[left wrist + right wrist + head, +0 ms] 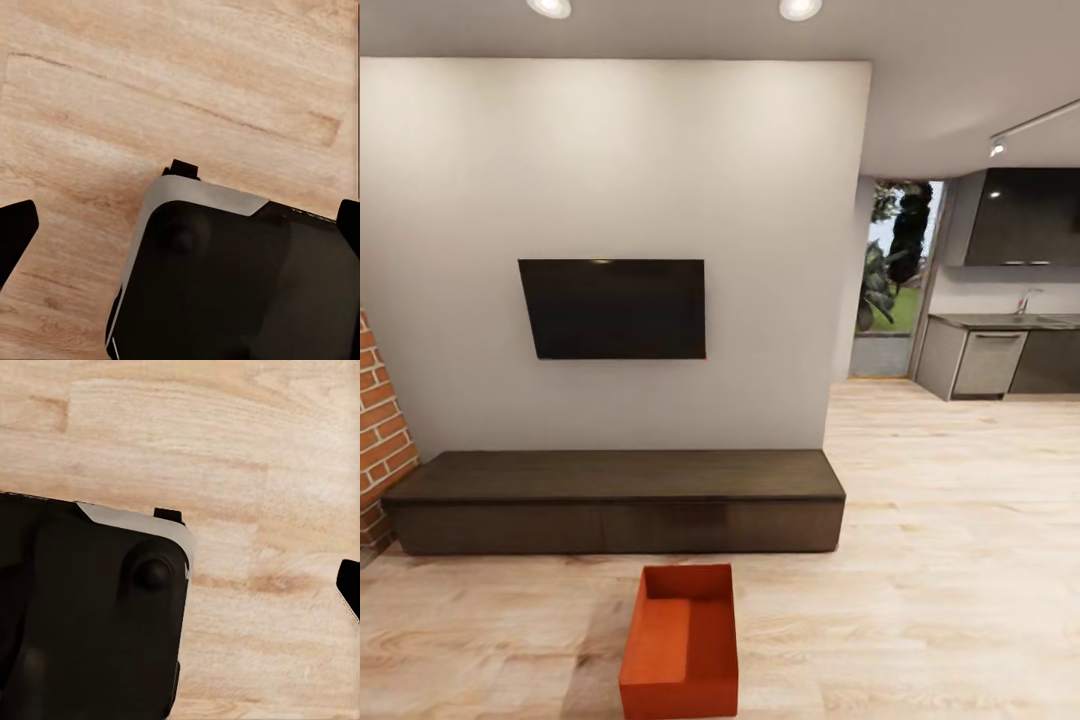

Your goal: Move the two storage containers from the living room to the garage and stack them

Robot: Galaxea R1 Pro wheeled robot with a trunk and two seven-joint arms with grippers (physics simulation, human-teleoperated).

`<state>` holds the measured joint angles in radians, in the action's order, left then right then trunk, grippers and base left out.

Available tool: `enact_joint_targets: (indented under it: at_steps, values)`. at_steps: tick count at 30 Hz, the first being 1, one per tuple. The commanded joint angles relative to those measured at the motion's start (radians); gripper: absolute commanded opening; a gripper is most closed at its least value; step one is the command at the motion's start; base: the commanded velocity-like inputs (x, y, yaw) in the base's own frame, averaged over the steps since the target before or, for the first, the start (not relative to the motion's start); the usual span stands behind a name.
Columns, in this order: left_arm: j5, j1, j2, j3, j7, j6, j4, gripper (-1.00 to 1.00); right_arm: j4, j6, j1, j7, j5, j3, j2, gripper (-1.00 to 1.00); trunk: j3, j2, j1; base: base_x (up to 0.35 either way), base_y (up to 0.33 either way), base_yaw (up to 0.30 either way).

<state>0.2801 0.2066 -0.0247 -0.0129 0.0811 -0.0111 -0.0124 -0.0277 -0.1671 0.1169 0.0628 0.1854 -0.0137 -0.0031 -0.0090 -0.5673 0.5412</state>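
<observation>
while the robot faced one storage container (pixel 680 645) at lower centre, the approach step applied; next, reaching down; jaw state could not be told.

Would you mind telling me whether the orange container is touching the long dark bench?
Apart. The head view shows a strip of wood floor between the container and the bench.

Storage container (pixel 680 640): orange-red. Bench (pixel 615 500): dark brown. TV (pixel 615 308): black. Fireplace (pixel 380 440): red brick. Floor (pixel 940 560): light wood planks.
</observation>
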Motion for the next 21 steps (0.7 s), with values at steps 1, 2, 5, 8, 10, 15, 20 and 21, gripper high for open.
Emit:
enact_joint_targets:
  at_steps: [1,2,5,8,10,15,20,21]
  values:
    - [0.004,0.0,0.0,-0.001,0.002,-0.001,0.0,1.0,-0.003,-0.004,0.001,0.005,0.009,-0.002,0.0,1.0,-0.001,-0.001,0.001,0.321,0.0,0.0]
    - [0.004,0.0,0.0,-0.001,0.002,-0.001,0.0,1.0,-0.003,-0.004,0.001,0.005,0.01,-0.002,0.0,1.0,-0.001,-0.001,0.001,0.321,0.0,0.0]
    - [0.004,0.0,0.0,-0.001,0.002,-0.001,0.0,1.0,-0.003,-0.005,0.001,-0.001,0.012,-0.002,0.0,1.0,-0.001,-0.001,0.001,0.321,0.0,0.0]
    - [0.004,0.0,0.0,-0.001,0.002,-0.001,0.0,1.0,-0.003,-0.005,0.001,0.003,0.017,-0.003,0.006,1.0,-0.001,-0.001,0.001,0.321,0.0,0.0]
    - [0.004,0.0,0.001,-0.001,0.002,-0.001,0.0,1.0,-0.003,-0.005,0.001,0.005,0.018,-0.003,0.009,1.0,-0.001,-0.001,0.001,0.321,0.0,0.0]
    - [0.004,0.0,0.001,-0.001,0.002,-0.001,0.0,1.0,-0.003,-0.005,0.001,0.006,0.019,-0.004,0.011,1.0,-0.001,-0.001,0.001,0.321,0.0,0.0]
    - [0.002,0.0,0.001,-0.001,0.002,-0.002,0.0,1.0,-0.003,-0.005,0.001,0.006,0.019,-0.006,0.011,1.0,-0.001,-0.001,0.001,0.318,0.027,0.0]
    - [0.002,0.0,0.002,-0.001,0.002,-0.002,0.0,1.0,-0.003,-0.005,0.001,0.006,0.019,-0.006,0.011,1.0,-0.001,-0.001,0.001,0.293,0.13,0.0]
